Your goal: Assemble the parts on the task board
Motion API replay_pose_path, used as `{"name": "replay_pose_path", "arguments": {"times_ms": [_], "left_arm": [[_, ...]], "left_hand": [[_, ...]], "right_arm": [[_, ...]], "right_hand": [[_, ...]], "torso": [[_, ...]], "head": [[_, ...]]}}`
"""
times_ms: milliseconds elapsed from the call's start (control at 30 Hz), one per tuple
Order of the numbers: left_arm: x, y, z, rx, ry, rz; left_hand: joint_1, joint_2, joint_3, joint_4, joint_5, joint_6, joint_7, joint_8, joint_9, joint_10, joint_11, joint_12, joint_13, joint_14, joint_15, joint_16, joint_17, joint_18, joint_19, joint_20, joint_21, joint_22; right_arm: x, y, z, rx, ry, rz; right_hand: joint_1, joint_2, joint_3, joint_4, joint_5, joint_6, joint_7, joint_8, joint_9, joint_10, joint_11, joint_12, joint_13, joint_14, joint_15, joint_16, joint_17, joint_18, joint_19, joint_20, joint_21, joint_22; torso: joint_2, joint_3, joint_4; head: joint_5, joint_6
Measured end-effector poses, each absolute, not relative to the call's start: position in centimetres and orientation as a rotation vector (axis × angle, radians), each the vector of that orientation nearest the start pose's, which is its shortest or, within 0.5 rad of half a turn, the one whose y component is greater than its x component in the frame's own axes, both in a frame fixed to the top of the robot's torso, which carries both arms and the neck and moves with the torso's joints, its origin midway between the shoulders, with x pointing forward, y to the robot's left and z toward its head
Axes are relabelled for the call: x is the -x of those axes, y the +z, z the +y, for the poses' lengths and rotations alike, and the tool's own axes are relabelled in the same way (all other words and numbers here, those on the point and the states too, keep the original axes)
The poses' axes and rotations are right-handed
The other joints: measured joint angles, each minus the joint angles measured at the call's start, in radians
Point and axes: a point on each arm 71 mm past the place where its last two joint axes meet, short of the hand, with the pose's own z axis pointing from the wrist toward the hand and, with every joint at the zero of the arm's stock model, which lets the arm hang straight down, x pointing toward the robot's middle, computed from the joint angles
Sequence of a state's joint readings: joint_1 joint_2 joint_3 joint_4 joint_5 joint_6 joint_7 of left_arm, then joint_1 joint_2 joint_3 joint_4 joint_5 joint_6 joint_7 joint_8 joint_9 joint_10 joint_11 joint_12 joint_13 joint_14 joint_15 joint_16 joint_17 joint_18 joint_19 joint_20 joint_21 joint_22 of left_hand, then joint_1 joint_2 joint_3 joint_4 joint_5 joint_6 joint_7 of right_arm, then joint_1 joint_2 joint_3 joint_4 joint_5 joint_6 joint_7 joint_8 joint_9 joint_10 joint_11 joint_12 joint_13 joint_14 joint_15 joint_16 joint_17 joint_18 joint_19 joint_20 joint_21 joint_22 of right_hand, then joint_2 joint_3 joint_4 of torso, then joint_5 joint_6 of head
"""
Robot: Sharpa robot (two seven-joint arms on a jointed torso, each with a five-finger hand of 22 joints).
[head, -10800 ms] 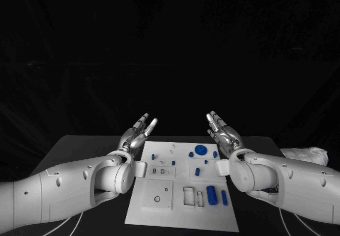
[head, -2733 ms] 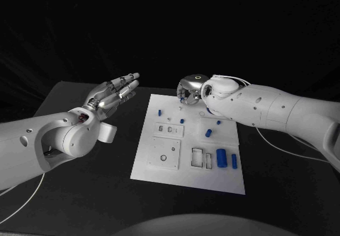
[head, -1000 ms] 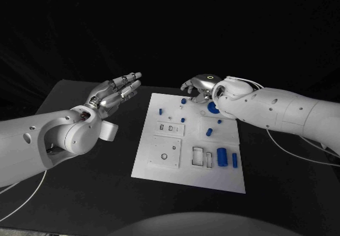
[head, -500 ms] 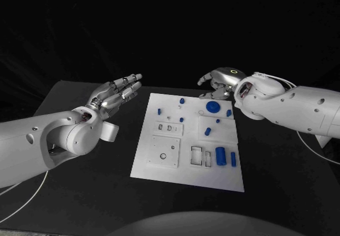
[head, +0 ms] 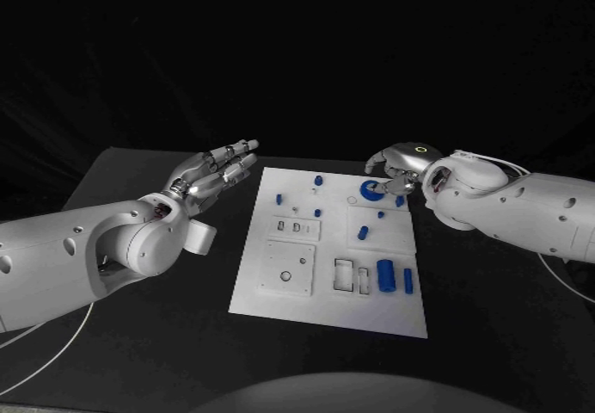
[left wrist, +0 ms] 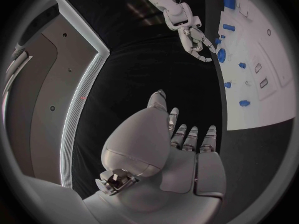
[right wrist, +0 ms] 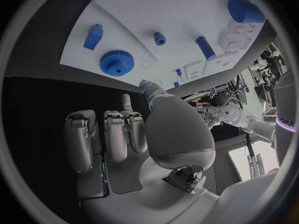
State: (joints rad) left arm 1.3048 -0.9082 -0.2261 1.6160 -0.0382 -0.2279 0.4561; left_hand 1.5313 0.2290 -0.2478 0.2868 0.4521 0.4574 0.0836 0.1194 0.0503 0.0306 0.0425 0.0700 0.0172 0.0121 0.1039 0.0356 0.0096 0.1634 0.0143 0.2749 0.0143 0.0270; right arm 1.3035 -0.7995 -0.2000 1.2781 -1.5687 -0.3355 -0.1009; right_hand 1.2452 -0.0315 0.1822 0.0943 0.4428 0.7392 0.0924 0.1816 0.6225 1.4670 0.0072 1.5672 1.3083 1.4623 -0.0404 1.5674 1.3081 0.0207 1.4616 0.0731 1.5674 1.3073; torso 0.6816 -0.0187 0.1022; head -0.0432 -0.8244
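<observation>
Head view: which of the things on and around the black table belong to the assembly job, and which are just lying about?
Belonging to the job:
- task board
- blue gear
- large blue cylinder
- slim blue pin
- small blue peg
- right hand, beside the gear
- left hand, open, off the board

Not part of the job:
- white cable hanging from the left arm

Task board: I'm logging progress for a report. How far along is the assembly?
Little looks finished: the blue gear sits at the task board's far end; whether seated I cannot tell. The right robot hand hovers by it, holding nothing; the left robot hand is open, off the board. Two blue cylinders lie loose beside empty slots.
</observation>
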Motion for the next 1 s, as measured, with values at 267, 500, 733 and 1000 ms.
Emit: {"name": "replay_pose_path", "arguments": {"times_ms": [267, 500, 733, 1000], "left_arm": [[-46.1, -18.7, 21.2, 0.973, -1.606, 1.550], [-46.1, -18.7, 21.3, 0.973, -1.606, 1.553], [-46.1, -18.7, 21.2, 0.972, -1.609, 1.556], [-46.1, -18.7, 21.3, 0.973, -1.609, 1.560]], "left_hand": [[0.000, 0.000, 0.003, -0.003, 0.000, 0.000, 0.000, 0.000, 0.000, 0.000, 0.000, 0.000, 0.000, 0.002, 0.002, 0.005, 0.001, 0.000, 0.000, 0.000, 0.000, 0.000], [0.000, 0.000, 0.003, -0.003, 0.004, 0.004, 0.004, 0.000, 0.001, 0.000, 0.000, 0.000, 0.000, 0.002, 0.002, 0.005, 0.001, 0.000, 0.000, 0.000, 0.000, 0.000], [0.000, 0.000, 0.006, 0.000, 0.004, 0.007, 0.000, 0.000, 0.001, 0.000, 0.000, 0.000, 0.000, 0.006, 0.006, 0.005, 0.002, 0.000, 0.000, 0.000, 0.000, 0.000], [0.000, 0.000, 0.006, 0.000, 0.004, 0.007, 0.000, 0.004, 0.001, 0.000, 0.000, 0.006, 0.000, 0.006, 0.006, 0.011, 0.002, 0.000, 0.000, 0.000, 0.000, 0.000]], "right_arm": [[-52.7, -20.9, -26.8, 0.259, 0.288, 1.707], [-52.8, -21.3, -27.1, 0.254, 0.269, 1.733], [-53.1, -21.9, -27.3, 0.249, 0.252, 1.761], [-53.4, -22.2, -27.4, 0.231, 0.246, 1.772]], "right_hand": [[0.004, 0.004, 0.023, -0.009, 0.043, -0.052, 0.013, -0.005, 0.045, 0.000, 0.007, 0.000, 0.000, 0.006, 0.006, 0.000, 0.000, -0.015, 0.004, 0.004, 0.000, 0.000], [-0.001, -0.001, 0.039, -0.010, 0.043, -0.084, 0.020, -0.023, 0.054, 0.000, 0.015, 0.000, 0.000, 0.002, 0.010, 0.000, 0.000, -0.015, 0.007, 0.007, 0.000, 0.001], [-0.018, -0.002, 0.046, -0.003, -0.024, -0.089, 0.025, -0.039, 0.045, 0.000, 0.025, 0.000, 0.000, 0.006, 0.021, 0.000, 0.000, -0.014, 0.005, 0.017, 0.000, 0.001], [-0.027, 0.008, 0.053, 0.004, -0.039, -0.089, 0.025, -0.048, 0.040, 0.000, 0.025, 0.000, 0.000, 0.004, 0.023, 0.000, 0.000, -0.014, 0.003, 0.018, 0.000, 0.001]], "torso": [[0.000, 0.0000, 0.0000], [0.000, -0.0001, -0.0001], [-0.001, -0.0004, -0.0004], [-0.001, 0.0001, -0.0006]], "head": [[0.001, -0.005], [0.002, -0.007], [0.003, -0.006], [0.005, -0.004]]}}
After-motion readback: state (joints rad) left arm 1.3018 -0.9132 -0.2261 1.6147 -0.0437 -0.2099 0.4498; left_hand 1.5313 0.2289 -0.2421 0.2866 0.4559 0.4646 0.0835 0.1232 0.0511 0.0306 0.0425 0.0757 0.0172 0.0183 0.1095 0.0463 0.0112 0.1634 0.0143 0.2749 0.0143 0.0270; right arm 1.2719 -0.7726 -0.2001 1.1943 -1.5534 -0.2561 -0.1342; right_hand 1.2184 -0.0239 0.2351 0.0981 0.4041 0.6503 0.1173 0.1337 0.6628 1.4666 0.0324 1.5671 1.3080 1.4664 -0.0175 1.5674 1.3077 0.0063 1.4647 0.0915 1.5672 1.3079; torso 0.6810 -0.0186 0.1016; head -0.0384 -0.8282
